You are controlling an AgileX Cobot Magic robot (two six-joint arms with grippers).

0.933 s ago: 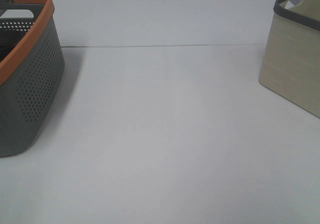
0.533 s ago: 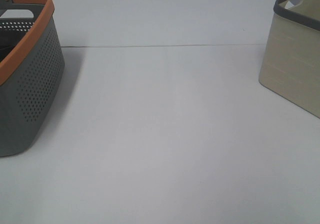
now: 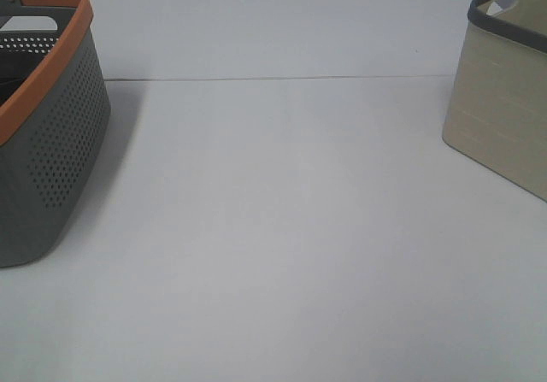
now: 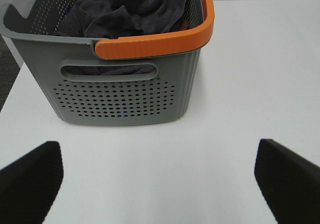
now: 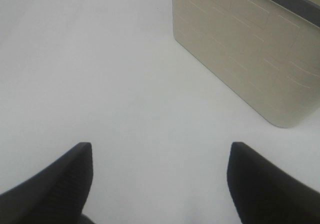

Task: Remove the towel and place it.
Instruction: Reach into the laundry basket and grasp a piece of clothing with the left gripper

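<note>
The towel (image 4: 132, 11) is a dark charcoal-purple cloth, crumpled inside the grey perforated basket with an orange rim (image 4: 125, 93). In the exterior high view the basket (image 3: 51, 134) stands at the left edge and the towel does not show. My left gripper (image 4: 160, 184) is open and empty, over the table a short way from the basket's handle side. My right gripper (image 5: 160, 184) is open and empty, over the table beside the beige basket (image 5: 250, 48). Neither gripper shows in the exterior high view.
The beige fabric basket with a dark grey rim (image 3: 504, 91) stands at the right edge of the white table (image 3: 282, 228). A seam (image 3: 282, 79) runs across the table towards the back.
</note>
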